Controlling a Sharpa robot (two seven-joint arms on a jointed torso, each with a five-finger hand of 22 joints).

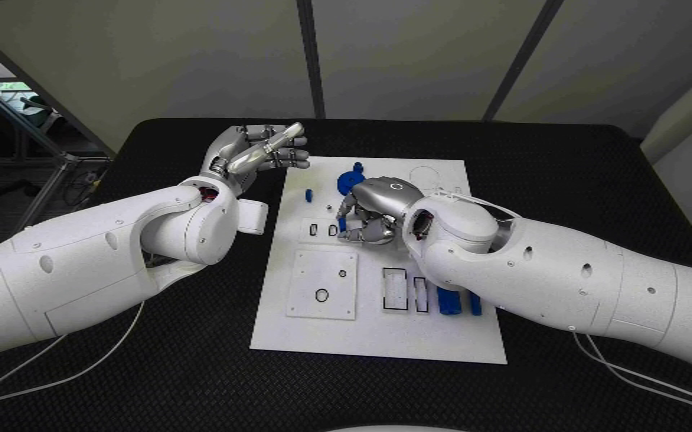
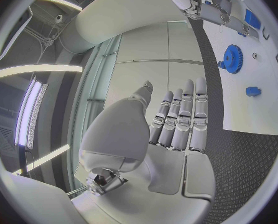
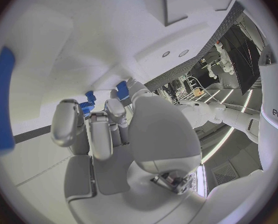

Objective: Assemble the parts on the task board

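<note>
Over the middle of the board [image 1: 378,337] the right hand [image 1: 378,210] hangs low, palm down, with its fingers [image 3: 100,134] curled in together toward the white surface. I cannot tell if they pinch a small part or only press on the board, because the hand itself hides what lies under it. A blue gear [image 1: 351,183] lies just beside this hand, toward the far edge of the board, and a small blue peg [image 1: 307,194] lies near the board's left edge. Two blue bars [image 1: 459,302] lie close to the right edge, next to some dark slots [image 1: 394,289].

Off the board's far left corner, the left hand [image 1: 260,152] is lifted above the black table [image 1: 144,372]. Its fingers [image 2: 182,117] are straight and pressed side by side, and they hold nothing.

The main risk, I think, is at the right hand. If it carries a part, a small tilt could make the part jam at the mouth of its hole instead of sliding in. Also the knuckles are very near the gear, so a sideways move could push the gear out of its place. The wrist and forearm pass over the bars and could sweep them off the edge.
</note>
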